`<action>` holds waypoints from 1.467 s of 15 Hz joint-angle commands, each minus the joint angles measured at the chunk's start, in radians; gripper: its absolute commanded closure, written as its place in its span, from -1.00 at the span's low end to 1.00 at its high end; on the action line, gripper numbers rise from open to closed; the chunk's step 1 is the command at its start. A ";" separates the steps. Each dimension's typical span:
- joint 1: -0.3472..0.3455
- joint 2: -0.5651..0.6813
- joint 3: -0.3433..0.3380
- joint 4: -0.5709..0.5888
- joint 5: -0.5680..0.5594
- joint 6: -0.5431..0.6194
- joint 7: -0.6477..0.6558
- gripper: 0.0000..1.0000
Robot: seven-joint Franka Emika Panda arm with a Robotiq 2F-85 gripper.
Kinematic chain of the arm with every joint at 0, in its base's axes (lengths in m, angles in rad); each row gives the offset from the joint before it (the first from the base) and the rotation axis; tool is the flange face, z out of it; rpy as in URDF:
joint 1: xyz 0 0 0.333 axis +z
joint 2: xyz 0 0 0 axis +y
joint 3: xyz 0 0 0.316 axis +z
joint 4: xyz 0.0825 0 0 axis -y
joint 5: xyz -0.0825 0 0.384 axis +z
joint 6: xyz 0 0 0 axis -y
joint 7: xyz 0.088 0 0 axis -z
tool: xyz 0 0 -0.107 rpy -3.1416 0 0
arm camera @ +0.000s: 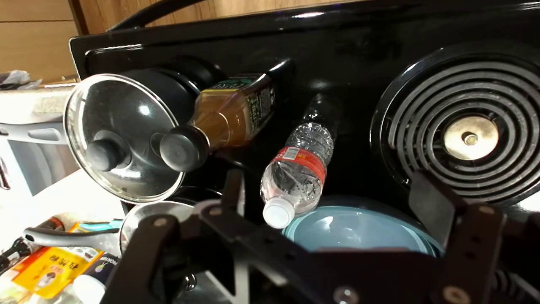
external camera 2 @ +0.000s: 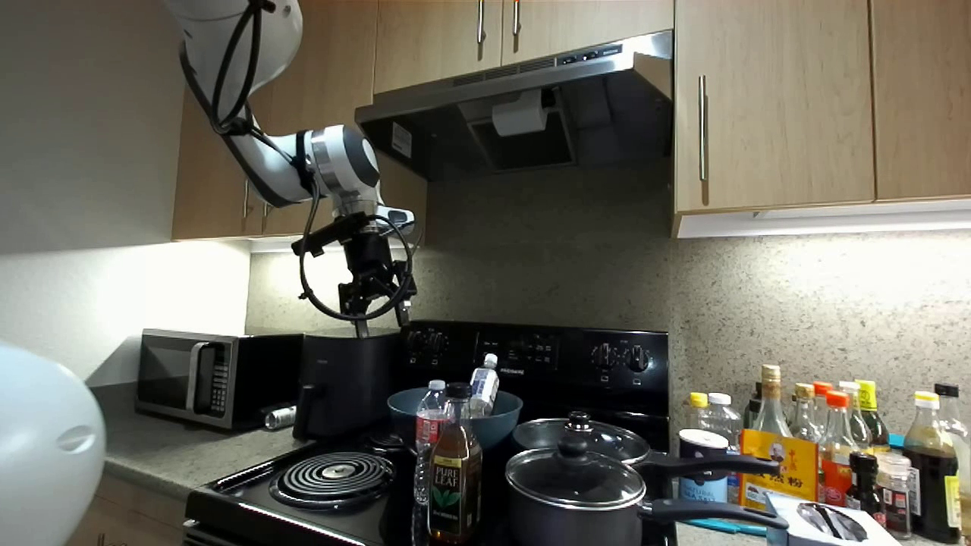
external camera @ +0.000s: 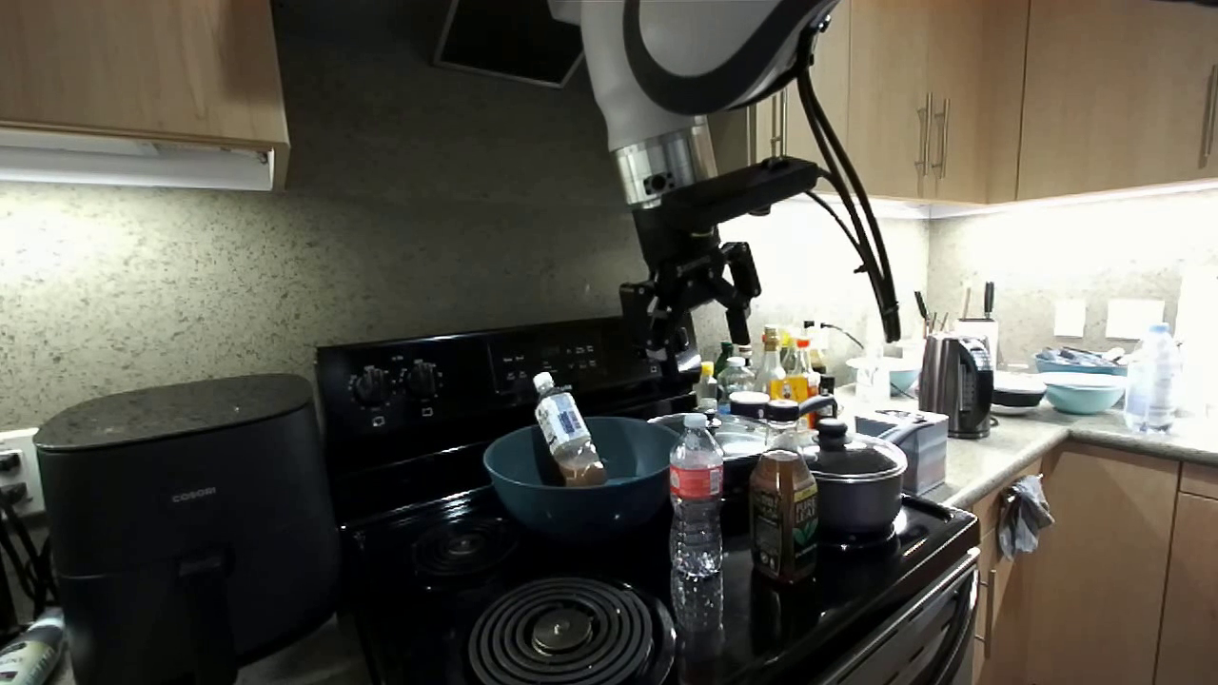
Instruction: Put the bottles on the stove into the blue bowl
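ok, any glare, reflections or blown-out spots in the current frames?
Wrist view: hard highlight on the glass lid, counter blown out white; in both exterior views: backsplash bright in patches under the cabinets; in an exterior view: the glossy stove mirrors the red-labelled bottle.

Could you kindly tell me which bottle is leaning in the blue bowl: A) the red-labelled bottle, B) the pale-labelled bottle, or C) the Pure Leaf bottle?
B: in an exterior view the pale-labelled bottle tilts inside the blue bowl, while the red-labelled bottle and the Pure Leaf bottle stand upright on the stove.
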 commanded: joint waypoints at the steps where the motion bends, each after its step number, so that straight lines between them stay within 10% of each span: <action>1: -0.036 0.034 0.007 0.003 -0.012 0.018 -0.028 -1.00; 22: -0.069 0.342 -0.063 0.223 0.036 -0.033 -0.222 -1.00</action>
